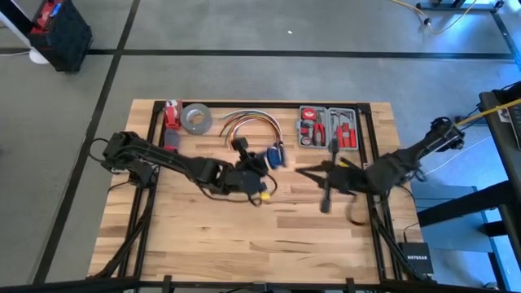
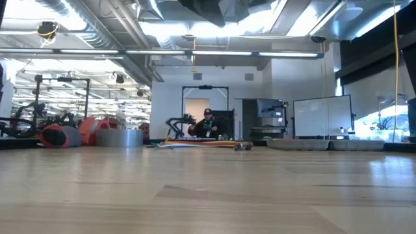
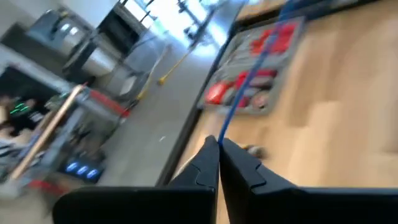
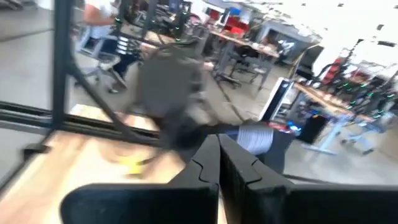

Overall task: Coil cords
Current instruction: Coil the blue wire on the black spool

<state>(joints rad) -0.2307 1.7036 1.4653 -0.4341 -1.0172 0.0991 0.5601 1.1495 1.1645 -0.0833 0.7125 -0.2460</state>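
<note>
The thin blue cord (image 3: 247, 76) runs in a straight line away from my left gripper (image 3: 217, 142), which is shut on it. In the high view a small blue bunch of the cord (image 1: 276, 155) sits by my left gripper (image 1: 265, 167) at the table's middle. My right gripper (image 1: 303, 171) is shut, close to the right of it and pointing at it. In the right wrist view the right gripper (image 4: 219, 138) shows nothing between its fingers. My left gripper pinches the thin blue cord (image 3: 221, 133) between its two fingertips, as a single strand. The fingers lie roughly level and point toward the table's right and far side. From the tips the cord runs straight on past the tool case, looking taut.
A grey tool case (image 1: 328, 127) with red-handled tools stands at the far right. A short arched bundle of orange, red and white cables (image 1: 248, 120), a grey tape roll (image 1: 195, 119) and a red item (image 1: 172, 114) lie along the far edge.
</note>
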